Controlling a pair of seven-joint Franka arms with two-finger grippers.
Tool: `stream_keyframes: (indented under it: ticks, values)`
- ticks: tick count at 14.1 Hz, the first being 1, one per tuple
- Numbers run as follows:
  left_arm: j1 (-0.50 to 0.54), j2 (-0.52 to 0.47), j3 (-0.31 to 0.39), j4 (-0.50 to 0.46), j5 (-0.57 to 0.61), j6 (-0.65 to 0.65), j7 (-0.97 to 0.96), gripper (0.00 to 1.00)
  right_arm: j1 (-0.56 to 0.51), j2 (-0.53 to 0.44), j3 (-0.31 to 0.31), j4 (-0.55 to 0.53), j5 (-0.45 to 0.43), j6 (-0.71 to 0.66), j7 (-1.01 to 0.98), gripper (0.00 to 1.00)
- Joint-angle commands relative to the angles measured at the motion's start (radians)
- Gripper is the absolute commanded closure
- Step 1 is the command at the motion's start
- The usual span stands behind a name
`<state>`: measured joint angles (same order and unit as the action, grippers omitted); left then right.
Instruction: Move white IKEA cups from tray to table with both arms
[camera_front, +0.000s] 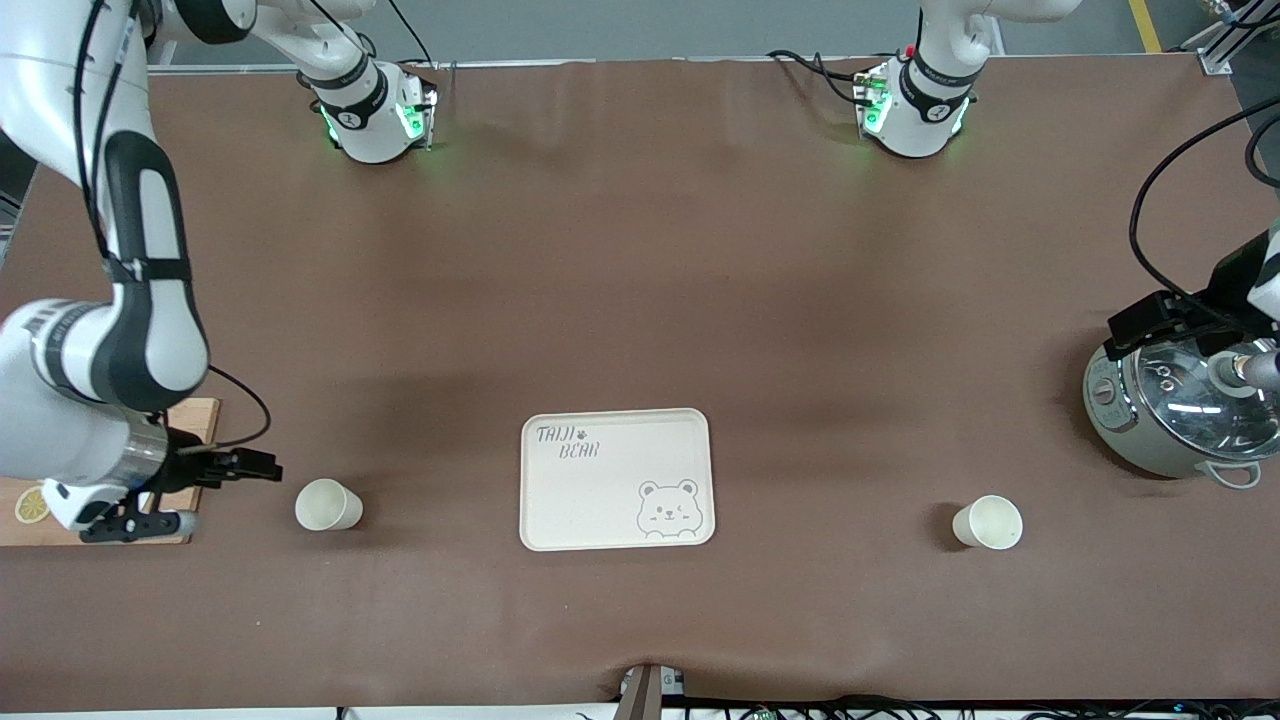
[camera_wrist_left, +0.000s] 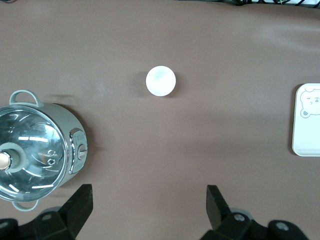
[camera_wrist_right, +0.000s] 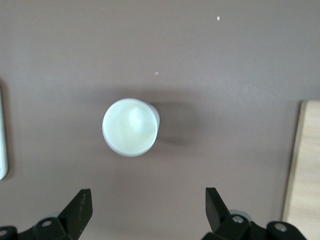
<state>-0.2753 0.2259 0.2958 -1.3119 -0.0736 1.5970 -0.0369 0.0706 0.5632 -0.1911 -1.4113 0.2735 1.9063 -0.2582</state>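
Two white IKEA cups upright on the brown desk (camera_front: 640, 250), one either side of the cream bear tray (camera_front: 616, 478), both well apart from it with bare desk between. Cup toward the right arm's end (camera_front: 327, 504) stands just beside the right gripper (camera_wrist_right: 145, 207), jaws wide open, holding nothing, up in the air by the wooden board (camera_front: 195, 412) at the desk edge. Cup toward the left arm's end (camera_front: 988, 522) sits nearer the front camera than the rice cooker (camera_front: 1180, 415). Left gripper (camera_wrist_left: 147, 205) is up over the desk beside the cooker, jaws wide open, empty. Open room around both cups.
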Motion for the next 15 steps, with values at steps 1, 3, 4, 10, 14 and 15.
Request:
stream_keyframes:
  ticks: [1,3,4,10,14,15]
  values:
    - [0.004,-0.005,0.005,0.013,-0.012,-0.023,0.003,0.0,0.003,-0.127,-0.004,-0.026,-0.034,-0.137,0.074,0.0]
    - [0.004,-0.008,0.009,0.013,-0.008,-0.023,0.0,0.0,0.034,-0.219,0.007,-0.032,-0.147,-0.217,0.173,0.0]
    - [0.002,-0.01,0.009,0.011,-0.005,-0.023,-0.001,0.0,0.063,-0.258,0.007,-0.04,-0.189,-0.248,0.227,0.0]
    - [0.001,-0.01,0.009,0.01,0.015,-0.023,-0.009,0.0,0.142,-0.599,0.009,-0.259,-0.281,-0.319,0.33,0.0]
    - [0.001,-0.01,0.009,0.01,0.015,-0.023,-0.014,0.0,0.202,-0.638,0.028,-0.262,-0.362,-0.369,0.494,0.0]
    - [0.001,-0.01,0.009,0.01,0.015,-0.023,-0.014,0.0,0.202,-0.638,0.028,-0.262,-0.362,-0.359,0.493,0.0]
